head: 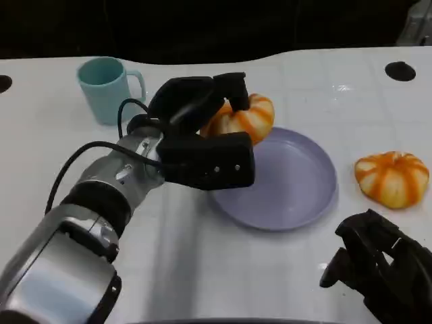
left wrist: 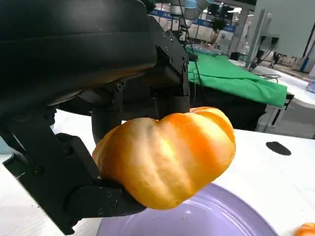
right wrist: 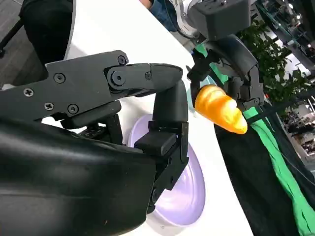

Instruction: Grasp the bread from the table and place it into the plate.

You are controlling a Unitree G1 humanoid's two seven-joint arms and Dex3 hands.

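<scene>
Nearest in the head view, the right hand (head: 381,270) sits low at the table's near edge, on the right, its black fingers curled in with nothing between them. Its own wrist view shows those fingers (right wrist: 165,147) bent close to the shell above the plate (right wrist: 189,196).

Just beyond it, on the white table (head: 81,169), a second pumpkin-shaped bread (head: 392,177) with orange and pale stripes lies to the right of the plate, apart from its rim.

The lavender plate (head: 297,182) sits at the middle of the table. The left forearm reaches in from the lower left, and the left hand (head: 209,135) is over the plate's left rim.

That hand holds the bread (head: 243,118), an orange striped, pumpkin-shaped roll, clasped between black fingers on its far side and the hand's broad black part on its near side. In the left wrist view the bread (left wrist: 167,157) is lifted off the surface, hanging above the plate's (left wrist: 216,221) edge, with the fingers (left wrist: 170,69) wrapped behind it. The right wrist view shows the same bread (right wrist: 220,114) gripped in the left hand (right wrist: 236,73).

Farther back on the left stands a teal mug (head: 106,89), handle turned right. No writing or labels can be read on any of these things.
</scene>
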